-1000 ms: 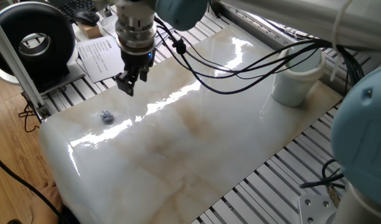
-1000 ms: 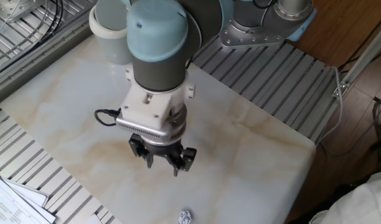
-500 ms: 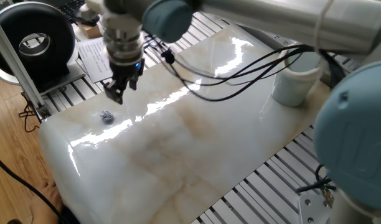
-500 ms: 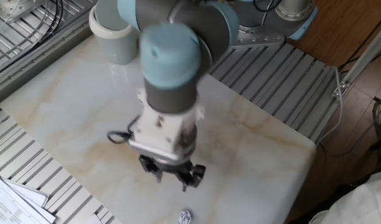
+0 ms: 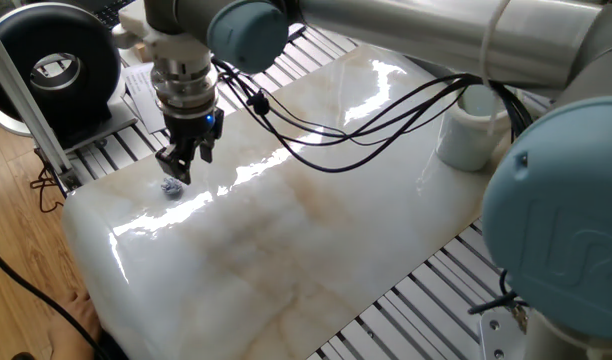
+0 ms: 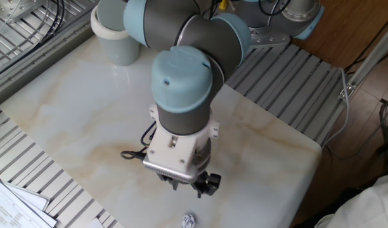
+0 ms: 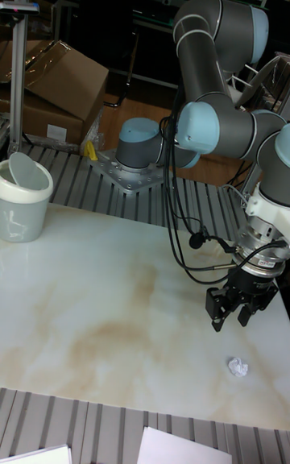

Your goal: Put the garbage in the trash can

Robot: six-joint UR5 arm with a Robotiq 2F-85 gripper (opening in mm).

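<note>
on the marble table (image 5: 316,260), open empty gripper (image 7: 239,312) just above a paper wad (image 7: 237,366), trash can (image 7: 22,198) well apart

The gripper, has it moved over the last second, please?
Yes. The gripper has moved toward the paper wad, away from the trash can.

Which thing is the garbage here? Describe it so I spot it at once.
Start at the marble table, then find the pincer near one end. Just below its open tips lies a tiny crumpled paper wad, greyish-white, the only loose scrap on the stone.
</note>
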